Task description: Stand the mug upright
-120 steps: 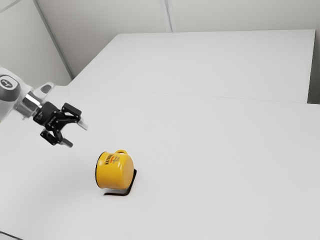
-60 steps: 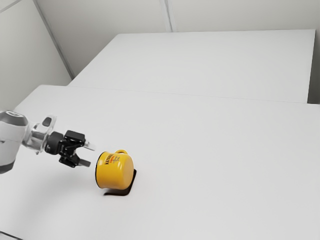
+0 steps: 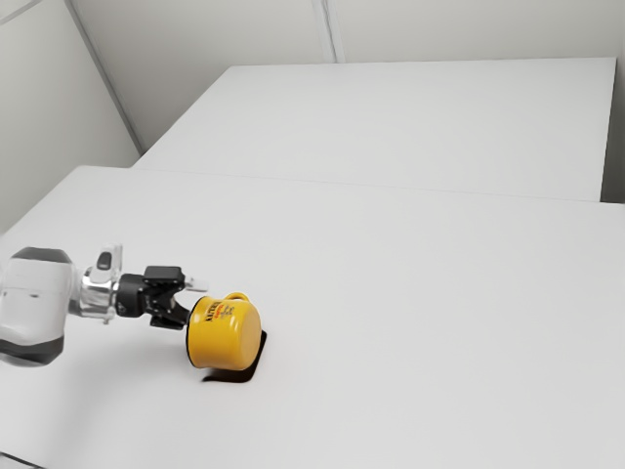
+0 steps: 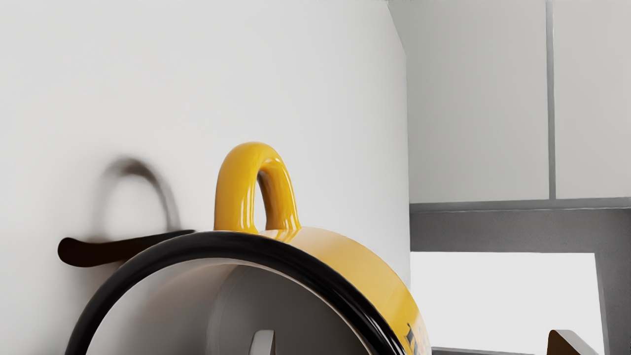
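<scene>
The gripper (image 3: pixel 194 304) is at the mouth end of the yellow mug (image 3: pixel 227 337), which lies on its side on the white table, its black rim facing the hand and its base toward the exterior view's right. In the wrist view the gripper (image 4: pixel 415 341) stands open astride the mug's wall, one fingertip (image 4: pixel 263 342) in front of or within the mouth and the other (image 4: pixel 567 341) outside. The handle (image 4: pixel 236 192) of the mug (image 4: pixel 345 256) sticks out from its side. Contact between fingers and wall cannot be made out.
A dark flat shape (image 3: pixel 256 360) lies along the mug's underside on the table (image 3: pixel 420 322). Behind the table stands another white surface (image 3: pixel 410 127), with pale wall panels beyond. The arm comes in from the exterior view's left.
My hand has moved down and toward the exterior view's right, levelling out and reaching the mug's mouth end. The mug has stayed where it was.
</scene>
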Robot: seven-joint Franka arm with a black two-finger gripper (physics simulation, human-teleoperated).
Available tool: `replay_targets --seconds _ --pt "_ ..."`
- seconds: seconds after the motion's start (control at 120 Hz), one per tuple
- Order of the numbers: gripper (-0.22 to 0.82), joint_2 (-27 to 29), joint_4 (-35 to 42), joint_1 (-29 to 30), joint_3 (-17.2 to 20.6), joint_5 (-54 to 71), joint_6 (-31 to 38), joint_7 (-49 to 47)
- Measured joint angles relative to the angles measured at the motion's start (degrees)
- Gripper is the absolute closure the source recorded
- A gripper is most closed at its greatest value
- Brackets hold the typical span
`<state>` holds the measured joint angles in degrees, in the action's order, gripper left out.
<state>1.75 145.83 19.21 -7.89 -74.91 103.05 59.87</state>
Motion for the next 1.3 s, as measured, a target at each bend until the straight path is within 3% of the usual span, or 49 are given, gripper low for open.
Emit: replay_targets --seconds 0.217,0.417,0.542,0.733,0.867,1.0,1.117,1.3 --pt "0.04 -0.16 0.71 -0.34 1.05 -2.34 0.29 3.19" --pt "0.47 0.26 0.98 -0.51 1.21 -2.61 0.33 5.04" --pt "0.63 0.29 1.05 -0.21 1.21 -2.54 0.09 5.88" --pt "0.73 0.67 1.03 -0.10 1.20 -2.40 0.05 6.83" --pt "0.75 4.82 -0.08 0.02 1.82 -1.98 0.25 6.87" --pt "0.76 6.58 -7.09 0.08 7.28 6.43 3.56 5.29" --pt "0.77 6.56 -14.33 -0.12 15.21 25.32 8.93 0.82" --pt "0.77 6.82 -15.43 -0.41 23.89 44.61 22.16 -9.13"
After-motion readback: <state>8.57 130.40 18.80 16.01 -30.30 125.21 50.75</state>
